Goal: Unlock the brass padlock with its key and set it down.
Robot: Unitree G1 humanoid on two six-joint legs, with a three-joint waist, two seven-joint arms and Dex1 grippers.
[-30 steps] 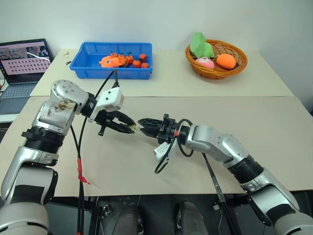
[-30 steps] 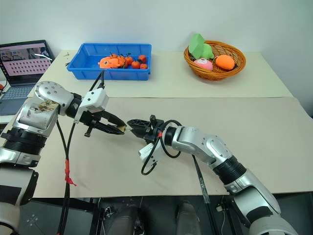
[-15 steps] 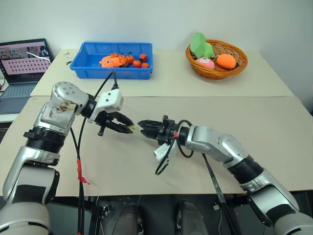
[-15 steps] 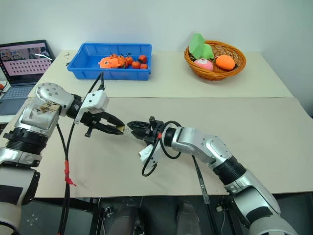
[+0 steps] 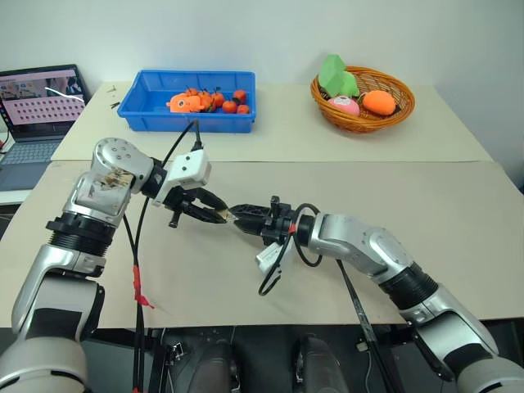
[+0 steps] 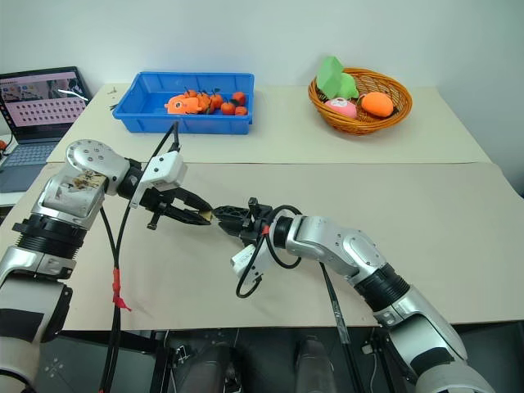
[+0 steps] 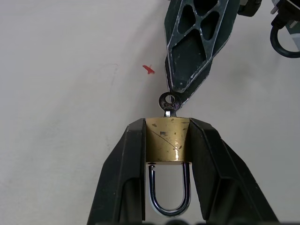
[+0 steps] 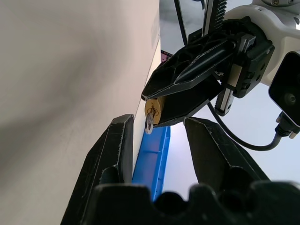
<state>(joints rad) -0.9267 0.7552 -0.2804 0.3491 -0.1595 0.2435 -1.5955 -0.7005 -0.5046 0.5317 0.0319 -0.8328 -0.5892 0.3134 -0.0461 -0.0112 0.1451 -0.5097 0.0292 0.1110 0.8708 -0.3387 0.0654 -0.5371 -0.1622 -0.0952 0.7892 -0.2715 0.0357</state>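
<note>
Left gripper (image 7: pixel 168 140) jaws clamping the brass padlock (image 7: pixel 167 146) body from both sides, shackle (image 7: pixel 169 192) pointing back between the fingers, key (image 7: pixel 169 102) sticking out past the tips. Right gripper (image 8: pixel 154 140) jaws standing apart, bracketing the key head without visibly touching, holding nothing. Hovering over the table (image 5: pixel 246 286), red mark (image 7: pixel 148 69) lying just beside.

Brass padlock (image 7: pixel 167 139) between left end effector (image 7: pixel 167 154) fingers, key (image 7: pixel 169 103) inserted.
</note>
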